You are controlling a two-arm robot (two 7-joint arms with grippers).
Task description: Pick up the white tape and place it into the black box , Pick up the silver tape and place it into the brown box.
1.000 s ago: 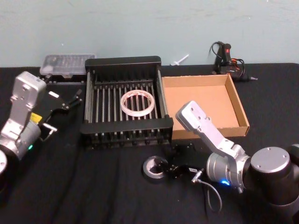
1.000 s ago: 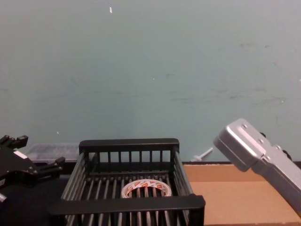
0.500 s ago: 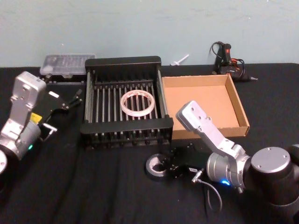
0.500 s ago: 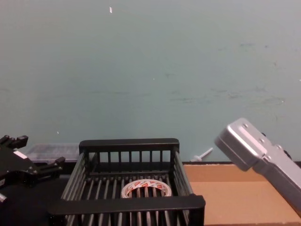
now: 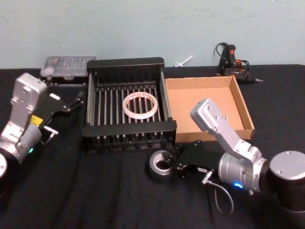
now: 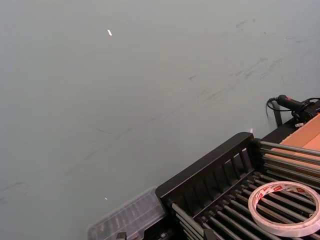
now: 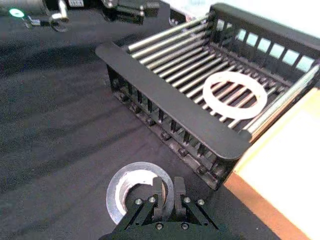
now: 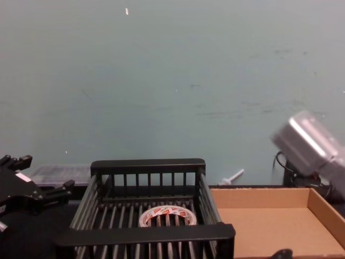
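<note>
The silver tape is held a little above the black cloth just in front of the black box. My right gripper is shut on its near wall. In the right wrist view one finger is inside the silver tape's hole and the other outside it. The white tape lies flat on the slatted floor of the black box, also seen as a red-printed ring. The brown box stands to the right of the black box, holding nothing. My left gripper hangs open, left of the black box.
A clear plastic case sits at the back left behind the left gripper. A black glue gun with cables lies at the back right. Bare black cloth stretches across the table's front.
My right gripper shut on the silver tape's wall. The right wrist then rose, lifting the roll slightly. The left arm stayed still.
</note>
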